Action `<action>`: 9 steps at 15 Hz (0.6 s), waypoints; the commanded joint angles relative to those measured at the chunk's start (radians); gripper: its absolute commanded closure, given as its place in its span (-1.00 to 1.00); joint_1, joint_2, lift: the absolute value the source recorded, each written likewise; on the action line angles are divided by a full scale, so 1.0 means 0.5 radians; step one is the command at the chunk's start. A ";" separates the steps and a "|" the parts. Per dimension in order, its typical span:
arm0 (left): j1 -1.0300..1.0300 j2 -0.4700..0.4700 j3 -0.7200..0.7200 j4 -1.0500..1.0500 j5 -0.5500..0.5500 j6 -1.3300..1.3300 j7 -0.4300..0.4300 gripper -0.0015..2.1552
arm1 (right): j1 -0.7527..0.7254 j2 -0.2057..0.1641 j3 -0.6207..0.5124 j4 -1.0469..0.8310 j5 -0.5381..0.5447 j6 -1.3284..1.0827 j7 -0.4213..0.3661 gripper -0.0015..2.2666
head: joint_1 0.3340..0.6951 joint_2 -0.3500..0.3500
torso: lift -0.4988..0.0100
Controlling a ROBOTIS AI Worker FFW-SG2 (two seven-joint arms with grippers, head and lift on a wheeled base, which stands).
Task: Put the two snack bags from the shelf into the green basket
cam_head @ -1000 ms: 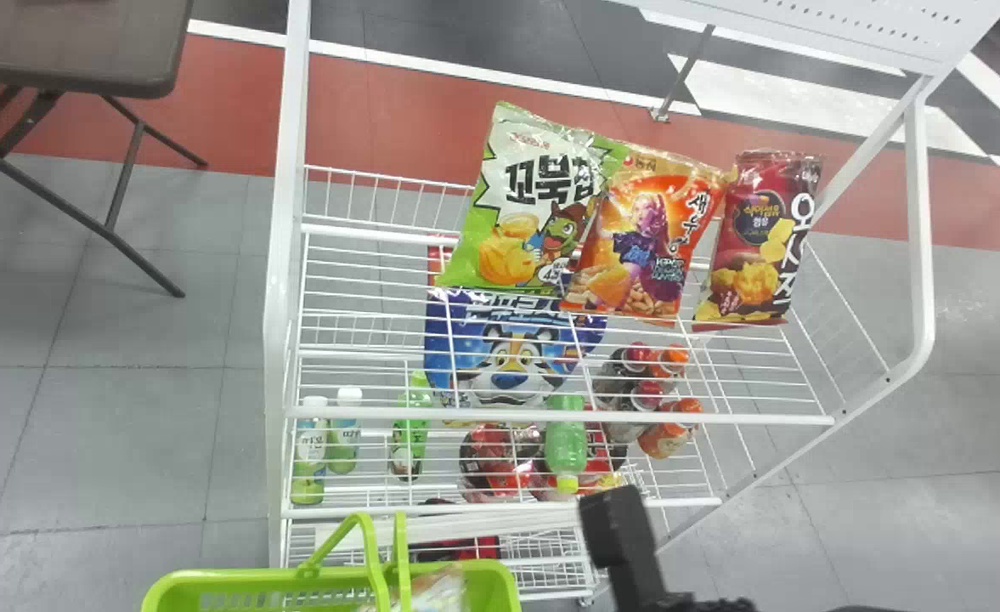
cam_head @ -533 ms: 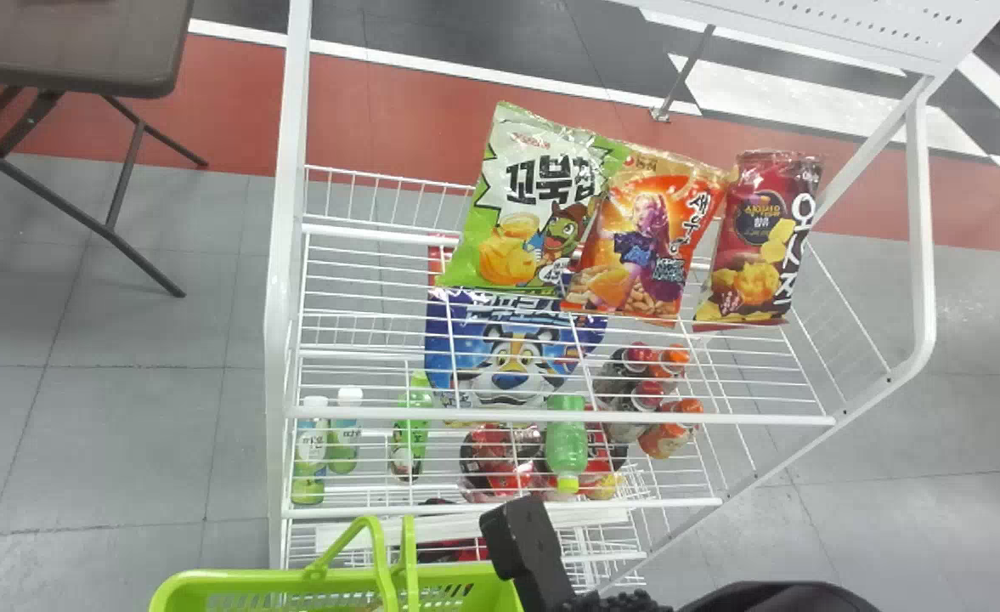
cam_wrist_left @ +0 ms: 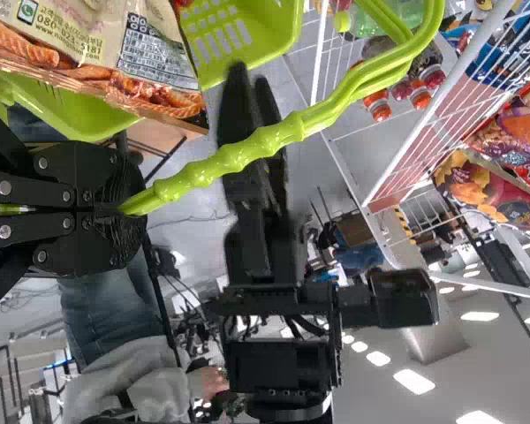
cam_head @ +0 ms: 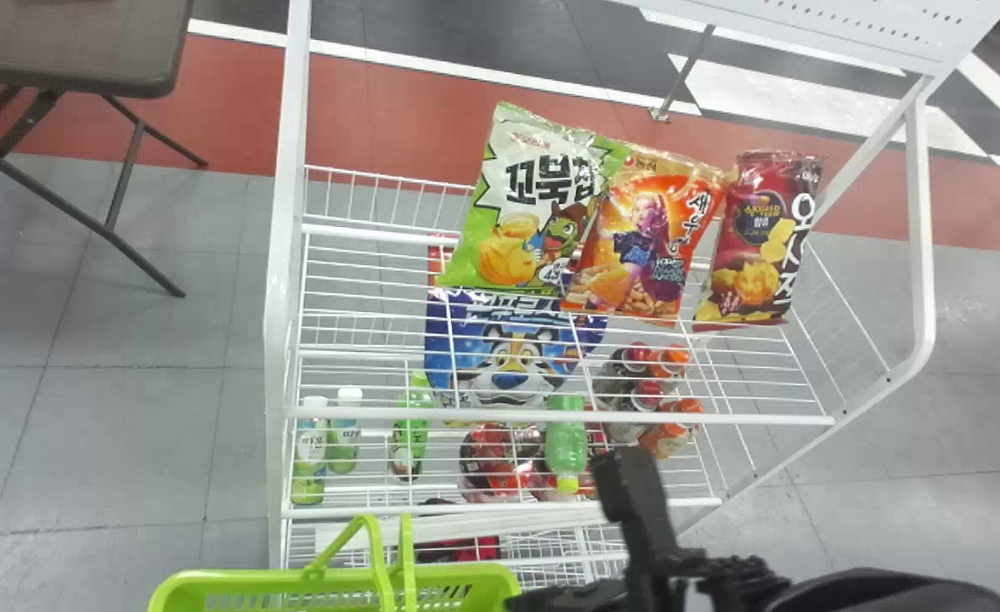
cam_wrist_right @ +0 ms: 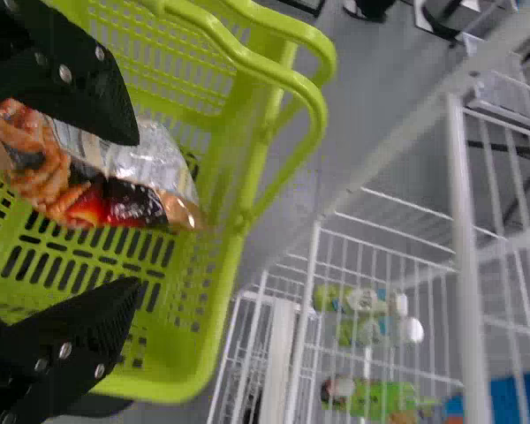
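1. From where I stand, a white wire rack point(cam_head: 279, 221) fills most of the frame, and a folding table point(cam_head: 66, 47) stands at upper left.
2. On the rack's top shelf, from the middle towards the right, lean a green-and-cream snack bag point(cam_head: 529, 204), an orange snack bag point(cam_head: 644, 238) touching it, and a dark red snack bag point(cam_head: 754, 238).
3. Below the wires sit a blue tiger bag point(cam_head: 508, 348), some bottles with red and orange caps point(cam_head: 648, 391), white-capped bottles point(cam_head: 311, 450) towards the left and a green bottle point(cam_head: 565, 438) near the middle.
4. What gets in the way, I'd say, is the shelf's front rail point(cam_head: 466, 416), running crosswise between the bags and the bottom of the frame.
5. The green basket point(cam_head: 245, 582) is down at lower left, its basket handles point(cam_head: 372, 544) poking up before the lower tiers.
6. The left tool point(cam_wrist_left: 128, 208) is clamped tight around those handles.
7. The right tool point(cam_head: 563, 597) is at the bottom, right by the basket. Seen from its wrist, that right tool point(cam_wrist_right: 139, 212) is spread wide, with a clear-and-red snack bag point(cam_wrist_right: 88, 199) in the basket beneath it.
8. Compared with half a second ago, the right arm's upright black part has shifted right and up the frame, off the basket's corner; the shelf bags haven't budged.
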 commanded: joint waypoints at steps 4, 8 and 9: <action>0.011 0.003 -0.009 -0.003 0.000 -0.005 -0.006 0.97 | -0.067 0.140 -0.434 -0.003 -0.205 -0.159 -0.007 -0.91 | 1.00 -1.00 | 0.94; 0.020 0.006 -0.018 -0.015 0.000 -0.005 -0.003 0.97 | -0.128 0.161 -0.532 0.249 -0.282 -1.190 -0.050 -0.91 | 1.00 -1.00 | 0.94; 0.026 0.009 -0.018 -0.015 0.000 -0.005 -0.009 0.97 | -0.144 0.161 -0.541 0.347 -0.285 -1.479 -0.080 -0.91 | 1.00 -1.00 | 0.94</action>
